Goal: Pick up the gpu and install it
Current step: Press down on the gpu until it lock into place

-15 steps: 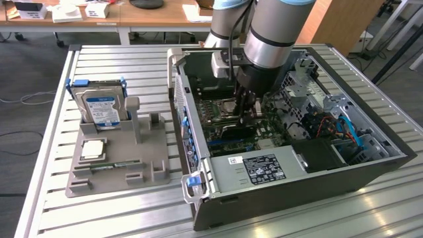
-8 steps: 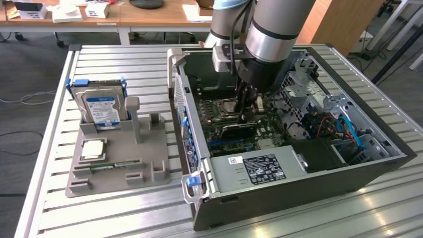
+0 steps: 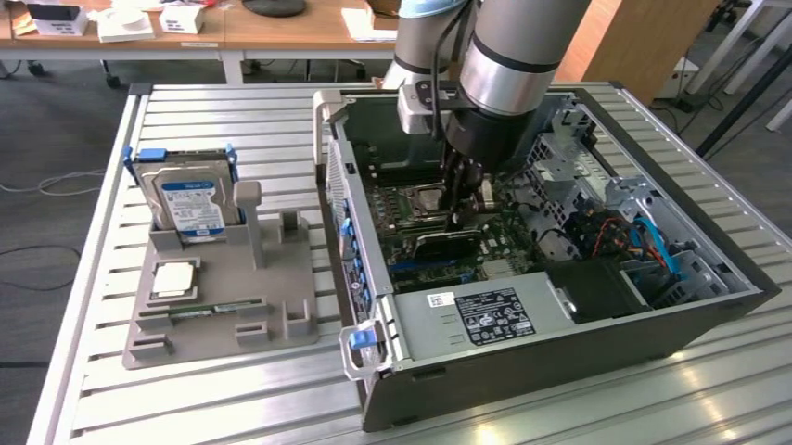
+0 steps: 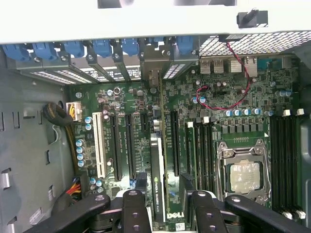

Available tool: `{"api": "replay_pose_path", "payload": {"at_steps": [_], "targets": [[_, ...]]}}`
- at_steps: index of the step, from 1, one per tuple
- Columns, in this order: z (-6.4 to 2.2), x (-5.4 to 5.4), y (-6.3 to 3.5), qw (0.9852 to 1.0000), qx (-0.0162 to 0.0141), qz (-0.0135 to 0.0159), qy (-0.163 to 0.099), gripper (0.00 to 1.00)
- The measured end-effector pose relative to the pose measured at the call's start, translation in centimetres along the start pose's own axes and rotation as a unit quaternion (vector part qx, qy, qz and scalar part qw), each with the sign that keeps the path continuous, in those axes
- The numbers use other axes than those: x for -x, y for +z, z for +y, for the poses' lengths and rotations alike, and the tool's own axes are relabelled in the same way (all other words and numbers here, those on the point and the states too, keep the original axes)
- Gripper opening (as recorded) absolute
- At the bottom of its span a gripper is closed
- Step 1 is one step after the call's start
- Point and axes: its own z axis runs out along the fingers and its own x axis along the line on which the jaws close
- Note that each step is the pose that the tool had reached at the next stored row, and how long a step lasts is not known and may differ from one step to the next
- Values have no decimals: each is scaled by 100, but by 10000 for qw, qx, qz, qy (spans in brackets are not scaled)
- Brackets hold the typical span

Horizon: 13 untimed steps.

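The gpu [image 4: 159, 170] stands on edge on the motherboard [image 4: 131, 97] inside the open computer case [image 3: 693, 320]. Its metal bracket end lies against the rear slot covers. In the exterior view the gpu [image 3: 448, 245] is a dark card low in the case, just below my gripper [image 3: 468, 204]. My gripper [image 4: 168, 206] is open. Its black fingers [image 4: 133, 211] stand on either side of the card's near end, with a gap showing on each side. The card's lower edge and its slot are hidden.
A grey holder [image 3: 285, 320] at the exterior view's left carries a silver hard drive [image 3: 192, 199], a processor chip [image 3: 176, 278] and a green memory strip [image 3: 229, 308]. Inside the case are the power supply [image 3: 489, 315], the processor socket [image 4: 244, 175] and cables [image 4: 58, 116].
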Motion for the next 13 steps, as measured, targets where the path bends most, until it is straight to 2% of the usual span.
{"api": "replay_pose_path", "payload": {"at_steps": [6, 7, 8, 10, 11, 13], "targets": [[0, 0, -1, 10000, 0, 0, 0, 39], [0, 0, -1, 10000, 0, 0, 0, 33], [0, 0, -1, 10000, 0, 0, 0, 33], [0, 0, -1, 10000, 0, 0, 0, 20], [0, 0, -1, 10000, 0, 0, 0, 20], [0, 0, -1, 10000, 0, 0, 0, 11]]}}
